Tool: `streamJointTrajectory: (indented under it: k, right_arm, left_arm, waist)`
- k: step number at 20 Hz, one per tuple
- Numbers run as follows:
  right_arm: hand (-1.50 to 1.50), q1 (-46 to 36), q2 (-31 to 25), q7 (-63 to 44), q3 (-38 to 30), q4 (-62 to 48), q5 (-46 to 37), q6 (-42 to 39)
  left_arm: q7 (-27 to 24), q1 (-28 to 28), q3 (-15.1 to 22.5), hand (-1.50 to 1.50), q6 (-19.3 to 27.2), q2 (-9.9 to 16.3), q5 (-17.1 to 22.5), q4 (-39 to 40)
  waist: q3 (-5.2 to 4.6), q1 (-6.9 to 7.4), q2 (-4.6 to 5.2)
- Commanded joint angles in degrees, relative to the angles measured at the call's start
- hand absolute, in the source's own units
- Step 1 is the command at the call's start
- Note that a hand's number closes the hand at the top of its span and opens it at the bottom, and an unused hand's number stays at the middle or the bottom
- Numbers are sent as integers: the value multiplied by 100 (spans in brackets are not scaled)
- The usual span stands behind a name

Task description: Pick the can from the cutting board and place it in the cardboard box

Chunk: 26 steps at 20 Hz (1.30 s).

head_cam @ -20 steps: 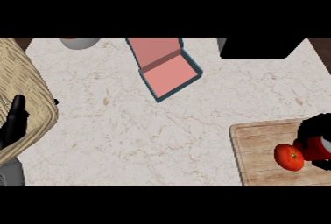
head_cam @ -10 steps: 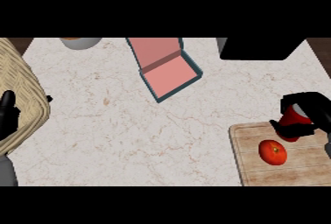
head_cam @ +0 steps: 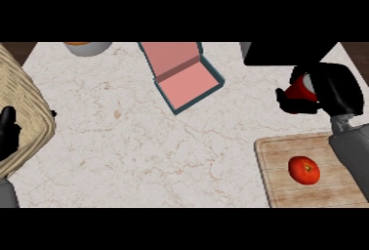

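The right hand (head_cam: 328,90) is above the pale marble surface (head_cam: 144,146), beyond the far edge of the wooden cutting board (head_cam: 284,166). Its black fingers (head_cam: 288,103) are curled around the red can (head_cam: 299,89), so the can is off the board and mostly hidden. A red tomato (head_cam: 304,170) lies on the board. The pink cardboard box with teal edges (head_cam: 184,73) is well apart, to the left. The left hand (head_cam: 9,134) is at the left edge, gripping a woven basket (head_cam: 25,105).
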State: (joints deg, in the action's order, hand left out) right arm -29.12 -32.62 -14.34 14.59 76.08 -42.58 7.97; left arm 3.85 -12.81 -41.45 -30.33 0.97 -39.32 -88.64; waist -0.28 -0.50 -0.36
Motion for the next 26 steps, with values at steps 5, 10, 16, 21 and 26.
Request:
streamJointTrajectory:
  k: [5,10,16,21,26]
  right_arm:
    - [150,-929,669,-820,263,869,-169,-637]
    - [150,-1601,1350,-915,-83,448,276,-576]
    - [150,-2940,2142,-1239,-371,-1104,135,-314]
    - [150,-3536,2592,-1180,-790,-2235,286,84]
    - [150,-4178,2738,-742,-1119,-3483,373,329]
  left_arm:
    - [-615,-68,113,0,1147,-92,-151,470]
    - [-646,-129,208,0,1290,-93,-120,521]
    - [-565,-328,172,0,1124,-85,-251,543]
    - [-320,-311,254,0,932,-94,-65,194]
    - [-522,-261,335,0,1025,-94,-101,404]
  waist:
    - [17,50,35]
    - [19,90,56]
    - [17,218,108]
    - [21,318,117]
    - [16,377,160]
